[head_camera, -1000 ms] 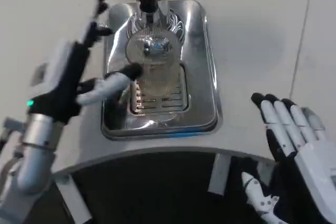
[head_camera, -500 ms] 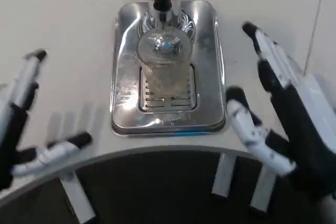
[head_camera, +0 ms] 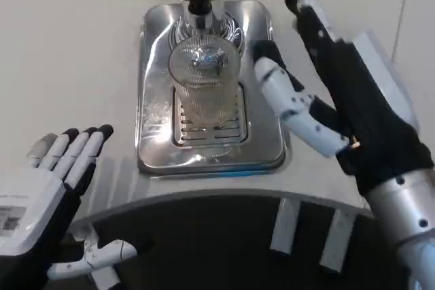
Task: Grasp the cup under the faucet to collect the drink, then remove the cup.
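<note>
My left hand (head_camera: 47, 188) rests nearest me, open and holding nothing. My right hand (head_camera: 326, 86) hovers open just beside the cup (head_camera: 204, 79), which stands on the drip tray (head_camera: 153, 147) under the faucet (head_camera: 198, 1). I judge the reach comes next: going for the faucet above the cup.

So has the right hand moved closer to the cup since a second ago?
Yes. The right hand has come up from the table's near edge and now sits open beside the drip tray, its fingers close to the cup but apart from it.
</note>
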{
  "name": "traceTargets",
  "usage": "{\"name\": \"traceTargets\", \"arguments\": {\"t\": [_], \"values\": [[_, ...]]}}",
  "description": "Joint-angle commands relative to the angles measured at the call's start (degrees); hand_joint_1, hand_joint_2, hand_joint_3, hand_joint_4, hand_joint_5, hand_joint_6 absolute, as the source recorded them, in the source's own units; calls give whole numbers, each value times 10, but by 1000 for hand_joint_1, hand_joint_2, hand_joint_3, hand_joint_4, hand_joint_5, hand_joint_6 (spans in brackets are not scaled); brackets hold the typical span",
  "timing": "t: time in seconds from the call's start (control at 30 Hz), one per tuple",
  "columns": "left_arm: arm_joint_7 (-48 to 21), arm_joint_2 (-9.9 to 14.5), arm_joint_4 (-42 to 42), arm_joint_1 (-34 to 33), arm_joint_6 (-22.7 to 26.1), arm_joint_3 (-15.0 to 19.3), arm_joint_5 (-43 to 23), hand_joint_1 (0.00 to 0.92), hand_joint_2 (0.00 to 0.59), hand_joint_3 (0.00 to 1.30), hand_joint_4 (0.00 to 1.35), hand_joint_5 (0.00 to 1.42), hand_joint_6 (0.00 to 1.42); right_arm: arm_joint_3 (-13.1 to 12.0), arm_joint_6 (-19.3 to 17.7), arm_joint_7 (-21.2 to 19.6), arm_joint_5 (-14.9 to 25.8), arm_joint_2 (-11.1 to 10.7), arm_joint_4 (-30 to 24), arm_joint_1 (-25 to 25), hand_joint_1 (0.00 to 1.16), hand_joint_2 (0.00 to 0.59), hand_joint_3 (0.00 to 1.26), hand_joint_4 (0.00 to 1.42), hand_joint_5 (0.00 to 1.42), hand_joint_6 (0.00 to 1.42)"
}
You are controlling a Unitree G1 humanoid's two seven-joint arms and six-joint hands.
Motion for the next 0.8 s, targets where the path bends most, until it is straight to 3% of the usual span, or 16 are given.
{"name": "traceTargets", "arguments": {"t": [0.03,0.37,0.6,0.8], "values": [[-7,-3,-1,12,3,-11,2,0,93,0,0,0,0,-5,-23,-16,45,-6,49,-40,375,582,0,0,0,0],[3,-4,12,17,5,-12,0,0,97,0,0,0,0,3,-34,-25,98,-22,88,-88,298,579,0,0,0,0],[16,-8,18,12,3,-12,0,0,98,0,0,0,0,15,-20,-34,120,-12,96,-129,250,574,0,0,0,0],[33,-11,27,9,-14,-9,-12,0,98,0,0,0,0,21,-21,-50,131,-2,141,-169,239,572,0,0,0,0]]}}
